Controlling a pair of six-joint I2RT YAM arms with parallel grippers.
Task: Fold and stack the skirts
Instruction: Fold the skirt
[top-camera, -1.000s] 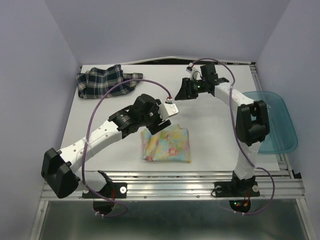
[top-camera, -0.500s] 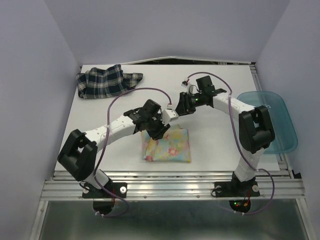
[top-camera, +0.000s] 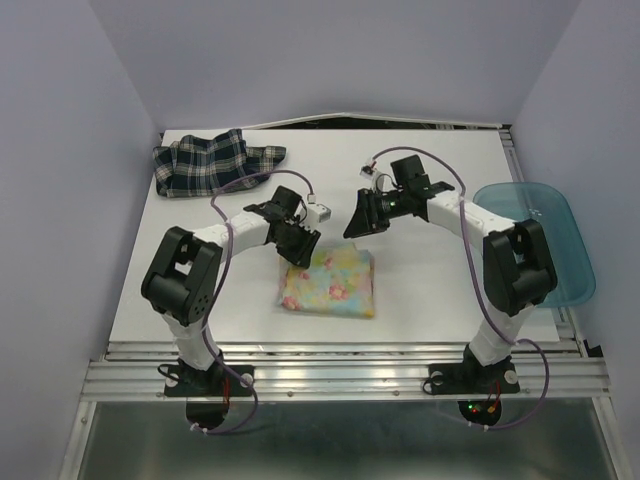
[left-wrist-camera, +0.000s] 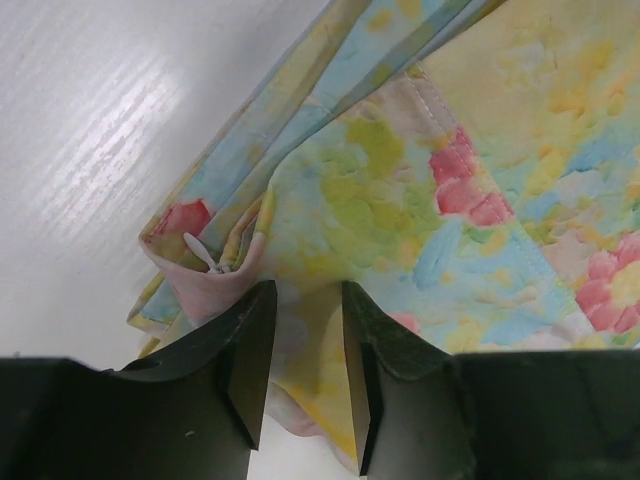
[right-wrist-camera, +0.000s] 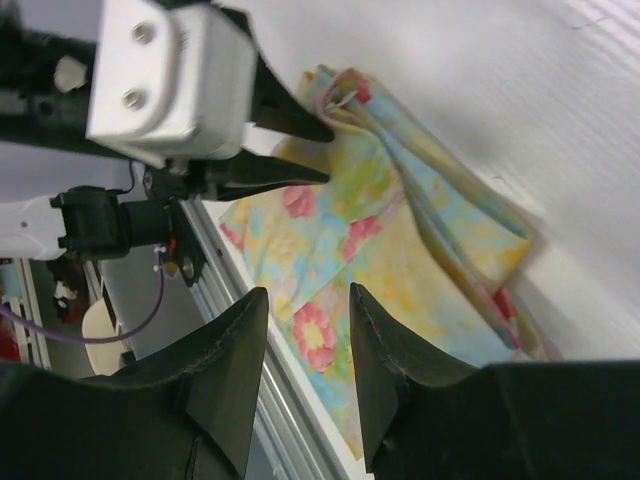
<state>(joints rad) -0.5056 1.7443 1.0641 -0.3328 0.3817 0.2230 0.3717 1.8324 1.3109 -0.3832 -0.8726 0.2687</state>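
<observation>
left gripper (left-wrist-camera: 300, 370): we see its fingers part-open at the floral skirt (top-camera: 330, 285) corner, not yet pinching it.
right gripper (top-camera: 358, 225): empty, part-open, hovering above the other corner.

Lab: walled white table (top-camera: 420, 290), aluminium rails (top-camera: 340, 375)

**Cloth, plastic and metal**

Soft matt printed cloth in the flowered skirt (top-camera: 328, 282), creased and stitched at the hems; woven plaid skirt (top-camera: 213, 162). Smooth, faintly glossy white table (top-camera: 420, 290). Translucent glossy plastic bin (top-camera: 560, 240). Brushed metal rails (top-camera: 340, 378). Matt black fingers (left-wrist-camera: 250, 360).
</observation>
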